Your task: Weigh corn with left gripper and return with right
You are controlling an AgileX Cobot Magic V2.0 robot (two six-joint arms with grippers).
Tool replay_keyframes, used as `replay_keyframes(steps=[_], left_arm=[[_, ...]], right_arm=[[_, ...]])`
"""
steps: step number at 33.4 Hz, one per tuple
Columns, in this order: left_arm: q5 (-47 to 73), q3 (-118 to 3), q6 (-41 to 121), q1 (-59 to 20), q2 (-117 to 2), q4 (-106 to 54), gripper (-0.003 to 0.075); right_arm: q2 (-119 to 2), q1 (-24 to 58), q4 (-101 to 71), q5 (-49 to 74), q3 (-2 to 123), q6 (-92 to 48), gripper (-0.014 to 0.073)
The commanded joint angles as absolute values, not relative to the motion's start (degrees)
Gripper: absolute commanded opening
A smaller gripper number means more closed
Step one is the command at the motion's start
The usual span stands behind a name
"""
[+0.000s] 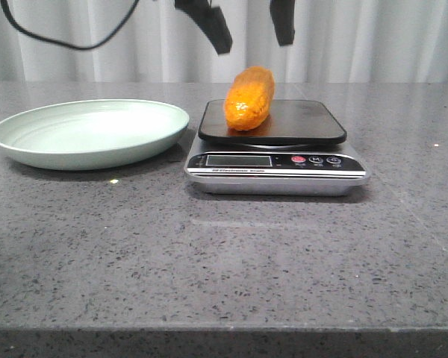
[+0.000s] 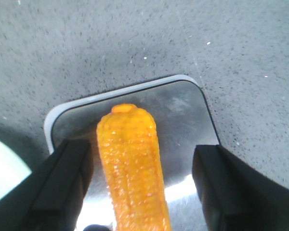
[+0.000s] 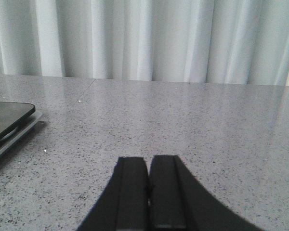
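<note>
The corn (image 1: 249,98) lies on the black platform of the kitchen scale (image 1: 276,149), toward its left side, just right of the pale green plate (image 1: 89,134) on the grey speckled table (image 1: 224,253). The left gripper (image 1: 250,30) hangs above it with fingers spread wide — in its wrist view they stand on either side of the cob without touching. The right gripper (image 3: 148,192) is pressed closed on nothing, low over bare tabletop beside the scale.
</note>
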State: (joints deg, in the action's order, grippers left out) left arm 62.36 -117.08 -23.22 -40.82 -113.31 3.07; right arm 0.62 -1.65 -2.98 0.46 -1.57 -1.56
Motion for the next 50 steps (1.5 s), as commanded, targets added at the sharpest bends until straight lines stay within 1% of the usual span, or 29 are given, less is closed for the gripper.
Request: replay_keyframes(steps=[1,7,11,17,22,28,33,50], left_arm=[[62.7,-119.3,-21.4,-40.7,-107.1,4.8,0.0503],[70.2,-119.1,-21.0,-40.7,-103.6,11.8,0.0503],[71.2,-115.7,-20.7,-40.7,-99.6,13.9,0.0494],[69.3,-105.3,-19.8,-40.7,-90.0,14.0,0.0379],[64.0,-93.7,-19.8,-40.7,-79.8,13.1,0.0281],[59.6,-82.8,-19.8,-40.7,-67.4,12.6,0.0221],[57.0,-75.1,-19.8,-40.7,-56.8,11.9,0.02],[39.5,-41.3,-19.8,-40.7,-16.3,9.5,0.0198]], right_arm=[[1.6,-1.8,-3.0,-4.3,-1.2,-2.0,0.0148],[1.6,-1.8,-3.0,-4.3,-1.2,-2.0,0.0148],[1.6,-1.8,-3.0,-4.3,-1.2,-2.0,0.0148],[1.6,-1.8,-3.0,-4.3,-1.2,-2.0,0.0148],[1.6,-1.8,-3.0,-4.3,-1.2,-2.0,0.0148],[1.6,-1.8,-3.0,-4.3,-1.2,-2.0,0.0148],[1.6,-1.8,-3.0,-4.3,-1.2,-2.0,0.0148],[1.5,-1.8,-3.0,-4.3,-1.2,-2.0,0.0148]])
